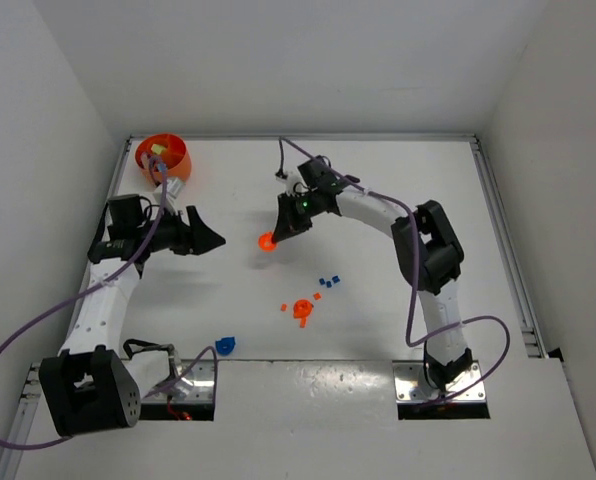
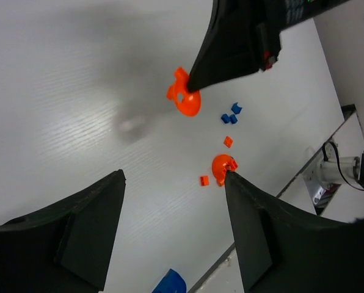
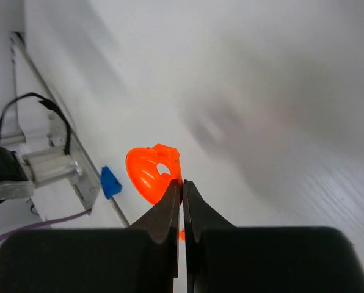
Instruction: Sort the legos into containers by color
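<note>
Well clear of every edge of the white tabletop, the right gripper clenches the rim of a rounded orange plastic lego piece, while the left gripper gapes empty near the round orange plastic bowl in the far-left corner.

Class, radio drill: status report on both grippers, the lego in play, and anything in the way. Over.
Right gripper shut on orange rounded piece. Left gripper open, empty. Orange bowl far left; left gripper close to route.
</note>
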Controlling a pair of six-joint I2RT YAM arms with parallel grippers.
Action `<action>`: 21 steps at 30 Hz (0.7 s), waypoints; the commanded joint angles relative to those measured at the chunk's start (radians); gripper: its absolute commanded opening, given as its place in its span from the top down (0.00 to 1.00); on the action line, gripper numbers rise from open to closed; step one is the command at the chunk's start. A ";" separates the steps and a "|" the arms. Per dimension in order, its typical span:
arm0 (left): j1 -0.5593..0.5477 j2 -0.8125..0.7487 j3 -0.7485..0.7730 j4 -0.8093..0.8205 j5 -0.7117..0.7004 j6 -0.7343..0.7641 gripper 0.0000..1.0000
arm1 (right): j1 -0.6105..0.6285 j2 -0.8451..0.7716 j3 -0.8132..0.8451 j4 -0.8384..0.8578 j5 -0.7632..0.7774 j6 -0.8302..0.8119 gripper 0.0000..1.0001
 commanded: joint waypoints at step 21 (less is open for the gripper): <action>-0.170 0.157 0.089 0.103 0.042 -0.111 0.37 | 0.069 -0.145 0.146 0.094 -0.005 0.096 1.00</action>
